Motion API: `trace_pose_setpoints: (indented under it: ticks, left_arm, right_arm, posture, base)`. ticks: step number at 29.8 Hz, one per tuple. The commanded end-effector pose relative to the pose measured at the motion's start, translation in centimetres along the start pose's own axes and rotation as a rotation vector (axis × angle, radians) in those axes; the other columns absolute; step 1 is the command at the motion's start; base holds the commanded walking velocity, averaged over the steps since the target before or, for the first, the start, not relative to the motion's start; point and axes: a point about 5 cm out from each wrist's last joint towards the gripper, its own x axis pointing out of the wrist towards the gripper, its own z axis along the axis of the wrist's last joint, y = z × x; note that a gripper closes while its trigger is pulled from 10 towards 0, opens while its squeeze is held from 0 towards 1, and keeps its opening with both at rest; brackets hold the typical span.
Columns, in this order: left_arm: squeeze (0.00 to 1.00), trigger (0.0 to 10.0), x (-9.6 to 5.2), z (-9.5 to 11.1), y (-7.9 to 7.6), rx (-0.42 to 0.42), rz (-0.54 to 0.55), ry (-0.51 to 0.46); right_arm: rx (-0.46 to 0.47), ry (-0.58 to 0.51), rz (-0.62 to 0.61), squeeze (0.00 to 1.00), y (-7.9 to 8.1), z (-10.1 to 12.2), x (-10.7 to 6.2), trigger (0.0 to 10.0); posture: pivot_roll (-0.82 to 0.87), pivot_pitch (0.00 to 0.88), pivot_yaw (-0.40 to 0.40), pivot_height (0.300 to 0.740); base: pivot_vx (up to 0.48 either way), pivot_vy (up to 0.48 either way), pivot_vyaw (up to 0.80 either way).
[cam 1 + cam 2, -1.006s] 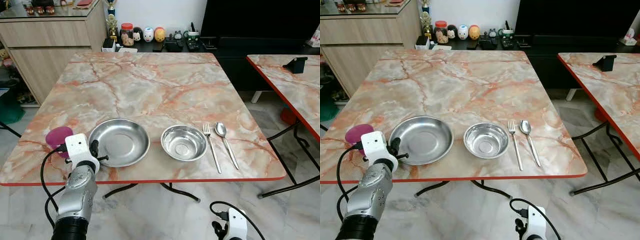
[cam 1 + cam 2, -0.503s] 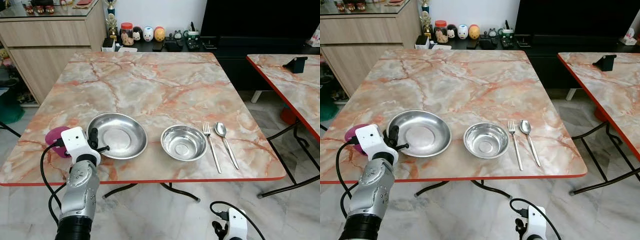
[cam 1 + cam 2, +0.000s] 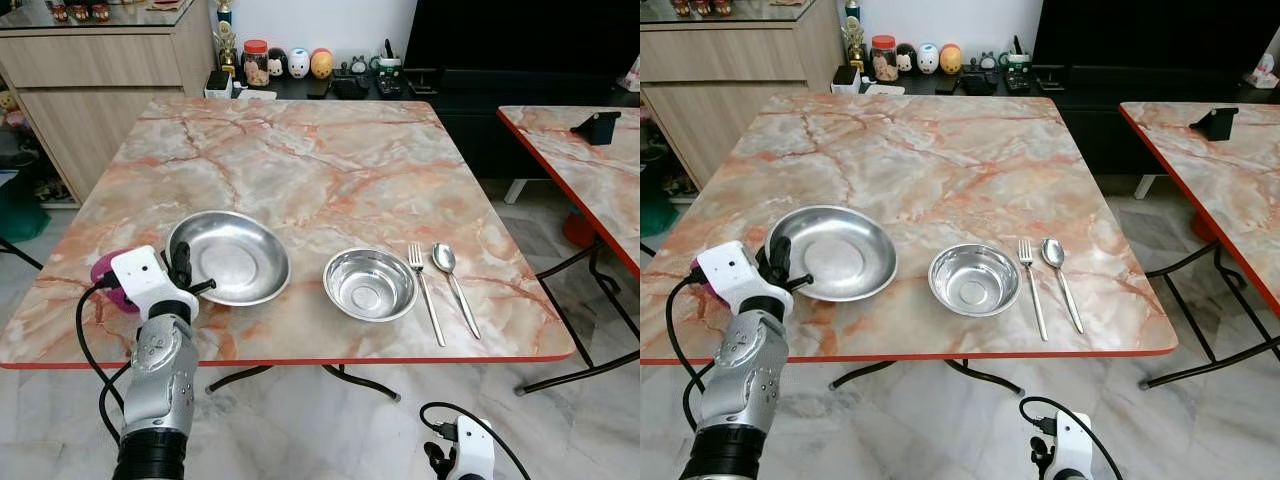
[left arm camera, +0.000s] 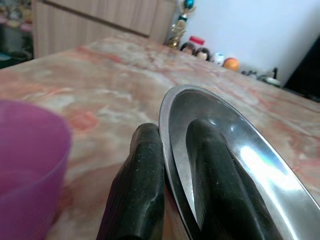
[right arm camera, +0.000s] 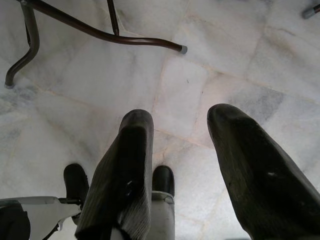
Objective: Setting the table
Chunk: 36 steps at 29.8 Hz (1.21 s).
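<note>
left claw (image 4: 172,165) raised at table's (image 3: 330,160) near-left edge, clamped on steel plate (image 3: 228,257) rim, pink cup (image 3: 104,270) just left | plate sat farther and more left than a second before | right claw (image 5: 185,165) hung low, fingers apart over floor

1. The left hand (image 4: 172,175) pinches the steel plate's (image 4: 240,165) rim, lower centre.
2. A purple cup (image 4: 27,165) sits lower left.
3. Blurred figurines, perhaps, line the desk's (image 4: 100,75) far edge.
</note>
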Motion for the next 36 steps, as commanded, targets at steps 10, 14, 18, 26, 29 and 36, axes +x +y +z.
trace_pose_setpoints:
  ticks: [10,14,18,26,29,36]
  left_arm:
    - [0.00,10.0,0.6,2.1,-1.0,-0.031,-0.028,-0.091]
    - [0.00,10.0,1.2,3.7,-1.7,-0.157,-0.026,-0.133]
    - [0.00,10.0,1.6,3.8,-2.0,-0.339,-0.020,-0.093]
    - [0.00,10.0,1.1,4.0,-3.0,-0.313,-0.099,-0.091]
    - [0.00,10.0,0.8,3.9,-3.3,-0.326,-0.113,-0.079]
    - [0.00,10.0,0.6,3.6,-3.2,-0.318,-0.106,-0.071]
  right_arm:
    - [-0.004,-0.009,-0.008,0.00,-0.3,0.2,0.0,10.0]
    - [-0.002,-0.010,-0.010,0.00,-0.3,0.2,0.0,10.0]
    - [-0.001,-0.010,-0.012,0.00,-0.3,0.1,0.0,10.0]
    - [0.002,-0.011,-0.014,0.00,-0.3,0.1,0.0,10.0]
    - [0.004,-0.012,-0.017,0.00,-0.3,0.1,0.0,10.0]
    - [0.006,-0.013,-0.021,0.00,-0.3,0.1,0.0,10.0]
  posture:
    - [0.07,0.000,-0.050,0.740]
    - [0.07,0.000,-0.050,0.740]
    - [0.07,0.000,-0.049,0.740]
    - [0.06,0.000,-0.049,0.740]
    - [0.06,0.000,-0.047,0.740]
    - [0.06,0.000,-0.044,0.740]
  base:
    - [0.000,0.000,0.00]
    - [0.000,0.000,0.00]
    - [0.000,0.000,0.00]
    - [0.000,0.000,0.00]
    - [0.000,0.000,0.00]
    - [0.000,-0.137,0.00]
